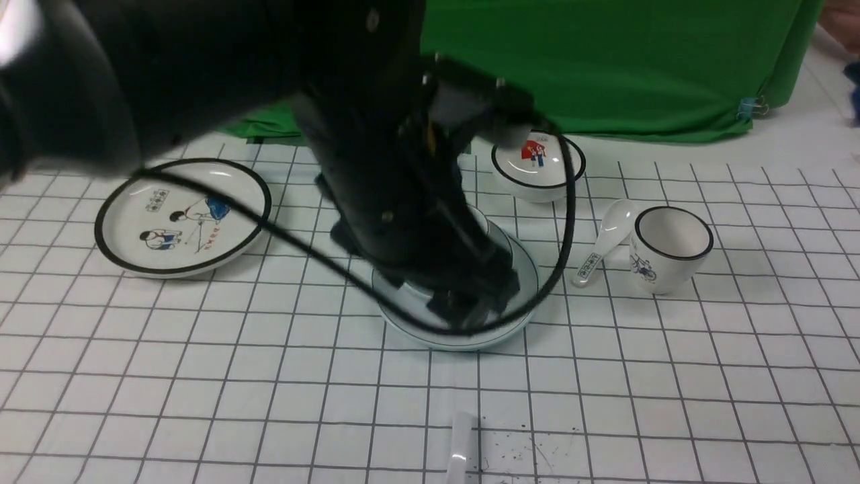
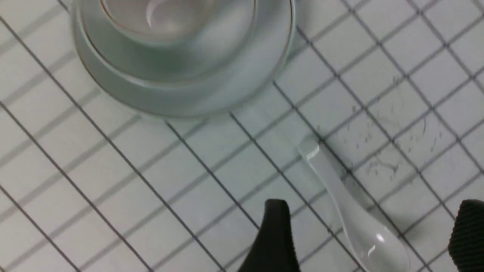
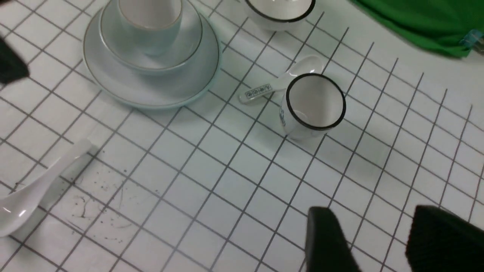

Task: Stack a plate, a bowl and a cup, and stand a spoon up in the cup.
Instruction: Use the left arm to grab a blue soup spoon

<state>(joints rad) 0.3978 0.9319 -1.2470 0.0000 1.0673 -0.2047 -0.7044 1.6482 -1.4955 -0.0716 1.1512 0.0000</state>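
The cup [image 3: 149, 22] stands in the bowl [image 3: 151, 56], which sits on the plate [image 3: 151, 90]. In the front view my left arm hides most of this stack, and only the plate's front and right side and bits of the bowl and cup show. The plain white spoon [image 2: 340, 196] lies flat on the table on the near side of the stack, its bowl end beyond the front view's bottom edge [image 1: 462, 437]. My left gripper [image 2: 372, 234] is open and above the spoon's bowl end, not touching it. My right gripper [image 3: 378, 241] is open and empty over bare table.
A cartoon plate [image 1: 181, 215] lies at the far left. A black-rimmed bowl [image 1: 537, 168], a printed spoon [image 1: 605, 242] and a black-rimmed cup [image 1: 672, 249] stand to the right of the stack. Green cloth [image 1: 605, 67] runs along the back. A black cable [image 1: 302, 249] hangs from my left arm.
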